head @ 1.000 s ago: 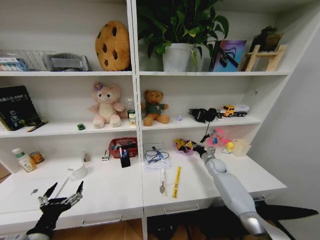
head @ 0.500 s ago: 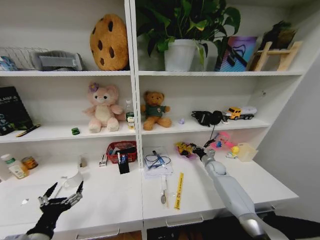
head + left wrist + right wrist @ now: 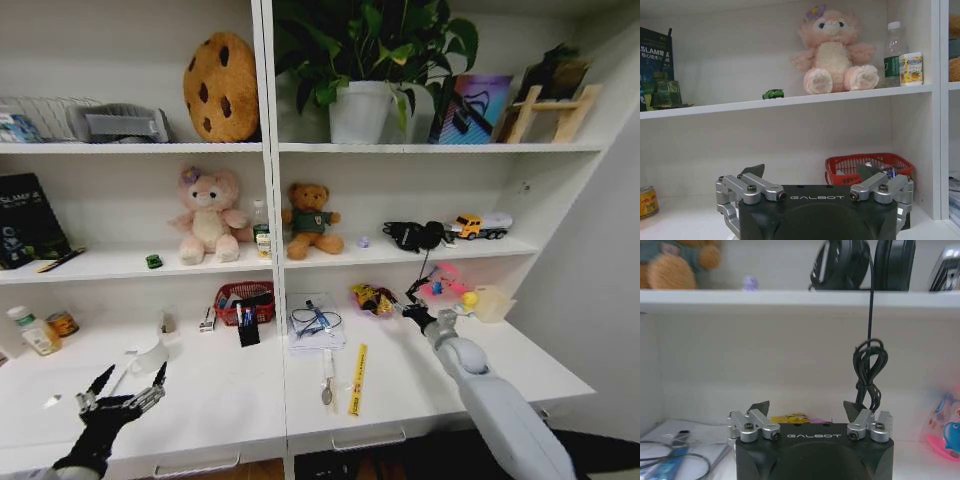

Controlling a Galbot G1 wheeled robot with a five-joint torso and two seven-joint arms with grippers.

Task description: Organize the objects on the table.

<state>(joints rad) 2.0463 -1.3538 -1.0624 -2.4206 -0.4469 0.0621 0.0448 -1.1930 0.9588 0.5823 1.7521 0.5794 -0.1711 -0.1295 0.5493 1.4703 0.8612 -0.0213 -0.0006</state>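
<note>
Your yellow ruler (image 3: 354, 379) lies flat on the table (image 3: 420, 385), just left of and nearer the robot than the right end effector (image 3: 414, 312), beside a spoon (image 3: 326, 377). The right end effector hovers above the table's back area, jaws spread wide, nothing between them; a black cable (image 3: 869, 371) hangs just beyond it, and a pile of colourful wrappers (image 3: 372, 298) sits just to its left. The green toy car (image 3: 773, 94) sits on the shelf above the left end effector (image 3: 128, 388). That one hovers low at the table's front edge, fingers parted and empty, with the red basket (image 3: 867, 167) beyond it.
</note>
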